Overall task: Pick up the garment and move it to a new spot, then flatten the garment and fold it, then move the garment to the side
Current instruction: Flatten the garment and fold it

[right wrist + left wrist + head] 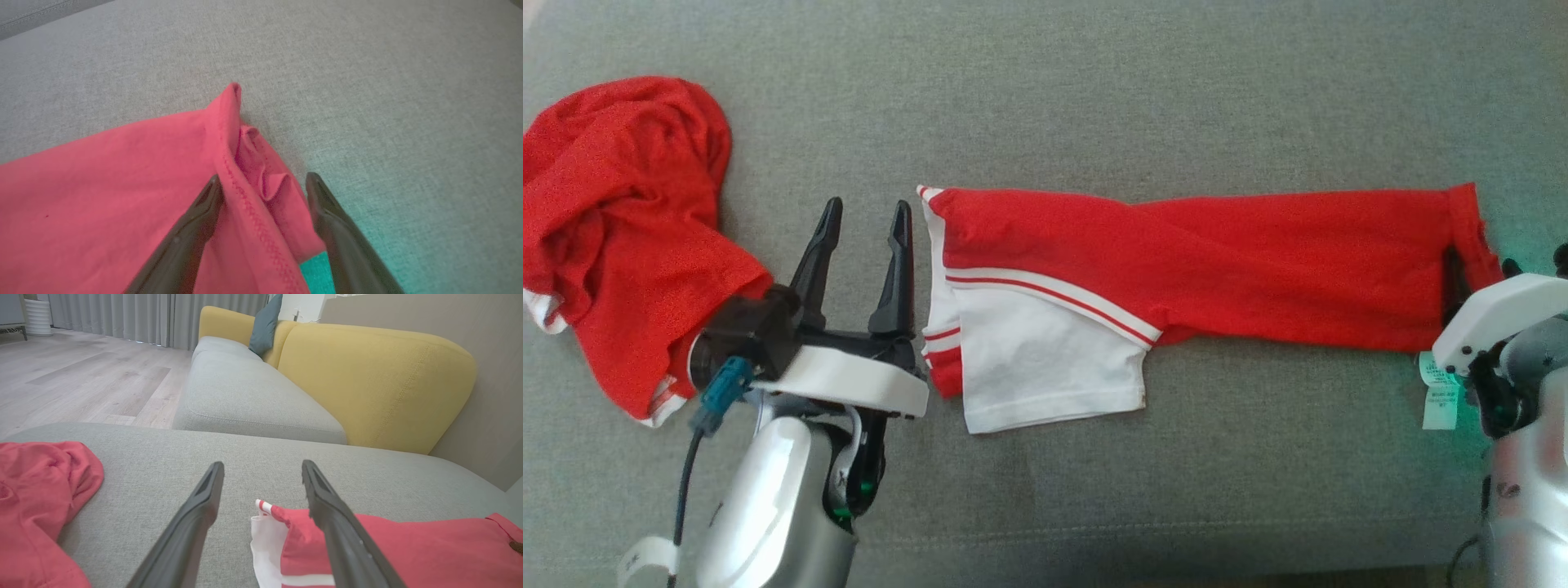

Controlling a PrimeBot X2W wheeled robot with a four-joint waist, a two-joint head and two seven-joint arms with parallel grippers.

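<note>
2 claws, both spread wide, neither clamped on anything. Left gripper (867, 208) sits at 8 o'clock in the head view with its fingers pointing to 12. Its right finger is just beside the white-striped end of the garment (1176, 261), but apart from it. Right gripper (264, 177) is at 3 o'clock. In its wrist view the red hem (241, 192) lies between the 2 open fingers, not pinched yet.

Garment is a long narrow strip running 9 to 3 across the grey cushion (1094, 98). The white panel is at the 9 end and the care label (1439, 400) pokes out at the 3 end.

Step, my read: lengthwise fold done, end-to-end fold pending. Next move calls for the right claw to close on the hem (both layers, or the strip opens up) and the left to take the 9 end.

Room: plenty of bare cushion toward 12, and the cushion seam (1176, 528) is close at 6. A 2nd crumpled red garment (621, 229) crowds 9 to 10 right by the left wrist, so side placement there looks tight.
</note>
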